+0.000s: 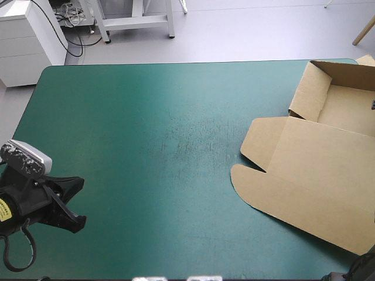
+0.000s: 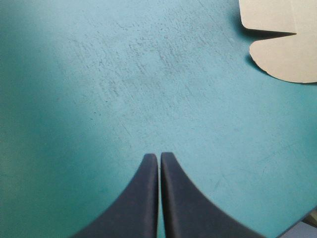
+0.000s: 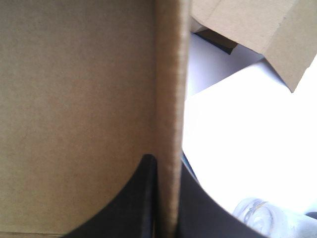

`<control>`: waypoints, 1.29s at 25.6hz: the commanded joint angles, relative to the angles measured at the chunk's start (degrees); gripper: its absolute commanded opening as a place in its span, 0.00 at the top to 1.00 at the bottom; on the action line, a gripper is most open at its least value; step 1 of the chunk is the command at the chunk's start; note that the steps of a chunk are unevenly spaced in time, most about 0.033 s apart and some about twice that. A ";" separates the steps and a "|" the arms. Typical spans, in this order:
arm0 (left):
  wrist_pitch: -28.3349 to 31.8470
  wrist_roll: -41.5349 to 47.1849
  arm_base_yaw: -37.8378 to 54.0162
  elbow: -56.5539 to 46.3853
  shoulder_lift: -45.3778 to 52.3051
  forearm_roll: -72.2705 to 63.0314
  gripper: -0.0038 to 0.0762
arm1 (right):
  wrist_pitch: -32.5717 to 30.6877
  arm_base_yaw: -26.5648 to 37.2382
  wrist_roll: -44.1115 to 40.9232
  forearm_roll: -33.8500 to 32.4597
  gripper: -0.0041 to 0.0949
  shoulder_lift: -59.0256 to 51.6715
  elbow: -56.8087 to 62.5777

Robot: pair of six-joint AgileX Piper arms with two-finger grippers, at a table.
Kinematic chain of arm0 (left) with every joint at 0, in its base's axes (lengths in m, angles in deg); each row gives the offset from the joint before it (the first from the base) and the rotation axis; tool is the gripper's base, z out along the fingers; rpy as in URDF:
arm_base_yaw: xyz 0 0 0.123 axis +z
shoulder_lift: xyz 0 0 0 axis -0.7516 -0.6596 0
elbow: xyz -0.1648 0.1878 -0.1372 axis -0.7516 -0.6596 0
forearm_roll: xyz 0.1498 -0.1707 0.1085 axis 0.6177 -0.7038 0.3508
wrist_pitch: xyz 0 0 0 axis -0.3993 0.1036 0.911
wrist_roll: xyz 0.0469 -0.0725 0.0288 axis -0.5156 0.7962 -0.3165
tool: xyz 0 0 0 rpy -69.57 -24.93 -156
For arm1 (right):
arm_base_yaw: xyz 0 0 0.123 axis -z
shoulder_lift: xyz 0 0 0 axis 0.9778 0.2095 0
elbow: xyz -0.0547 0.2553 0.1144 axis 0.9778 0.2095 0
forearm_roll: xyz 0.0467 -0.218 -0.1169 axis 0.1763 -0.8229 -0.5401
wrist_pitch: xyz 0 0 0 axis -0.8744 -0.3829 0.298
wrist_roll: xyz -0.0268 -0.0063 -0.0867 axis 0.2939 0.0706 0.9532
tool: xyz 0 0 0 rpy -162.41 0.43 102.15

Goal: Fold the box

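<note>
High view: brown box [image 1: 319, 170], matte corrugated board, lies at the table's right side, with its far walls raised, its lid panel flat and two round-cornered flaps toward the middle. Teal-green cover [image 1: 135, 117]: scuffed, faintly scratched at centre. Left gripper [image 2: 159, 157]: black curved fingers pressed together in a pointed arch over bare cover, holding nothing. Right gripper [image 3: 166, 166]: fingers clamped on an upright box wall, its fluted edge between them.
</note>
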 commanded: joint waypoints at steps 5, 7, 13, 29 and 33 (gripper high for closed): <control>-0.88 0.09 -0.01 1.25 -0.11 -1.40 0.96 | 0.48 6.17 3.22 5.93 0.10 -1.76 -1.61; -0.88 0.09 -0.01 1.25 -0.11 -1.40 0.96 | -1.54 6.23 3.22 5.83 0.01 -1.71 -1.87; -0.77 -0.74 -0.01 1.25 -0.11 -1.40 0.96 | -11.11 6.23 7.16 16.09 0.03 -6.63 -9.26; 0.23 -0.05 -0.01 1.25 1.04 -1.19 0.96 | -6.54 -12.46 13.75 29.47 0.96 -31.22 5.00; 4.46 0.19 -0.01 0.72 4.51 -1.42 0.96 | -3.69 -19.55 15.09 29.47 0.96 -37.78 14.38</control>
